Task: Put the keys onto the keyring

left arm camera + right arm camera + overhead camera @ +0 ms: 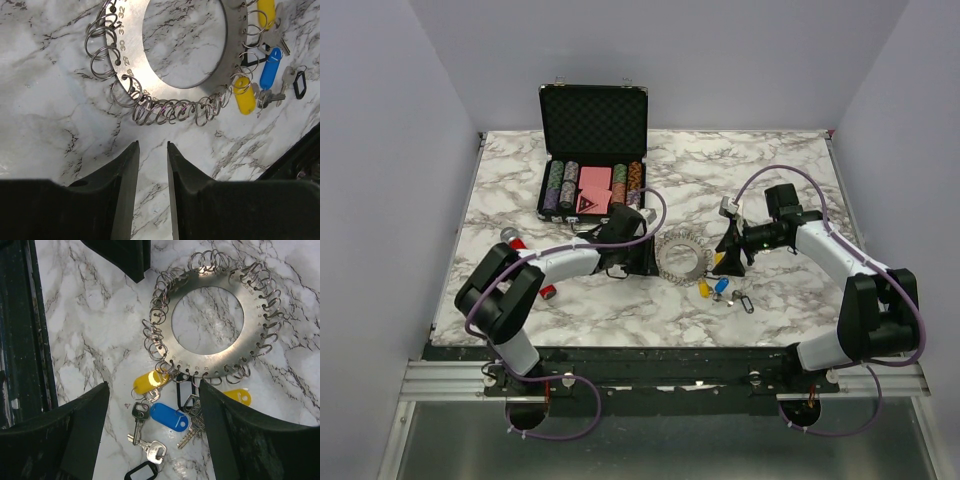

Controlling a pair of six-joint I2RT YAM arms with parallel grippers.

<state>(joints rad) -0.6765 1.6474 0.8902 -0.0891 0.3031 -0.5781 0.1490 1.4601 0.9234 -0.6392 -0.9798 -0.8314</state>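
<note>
two grippers are poised over the work. the left gripper [152,145] is seen nearly closed, with only a narrow slit between its jaws and nothing held. it is aimed at the fringed edge of the keyring [170,95], just short of touching. the right gripper [152,390] is spread wide and empty, hung above the keys [169,416].

the keyring is laid flat on the marble table [780,170], about midway between the arms. it is a stiff, numbered steel disc with a large round hole, edged all round with small split rings. the keys are clustered just beside its near-right edge, each paired with a yellow, blue or black plastic tag. whether any is already hooked on cannot be told.

the disc is judged rigid and slippery on the smooth top, so it is best pinched across its flat band, between hole and rim. the split rings are judged springy and likely to resist opening. the keys are judged light and easily skidded. a plastic tag is thought the surest place to be gripped, being thicker than the thin blades.
</note>
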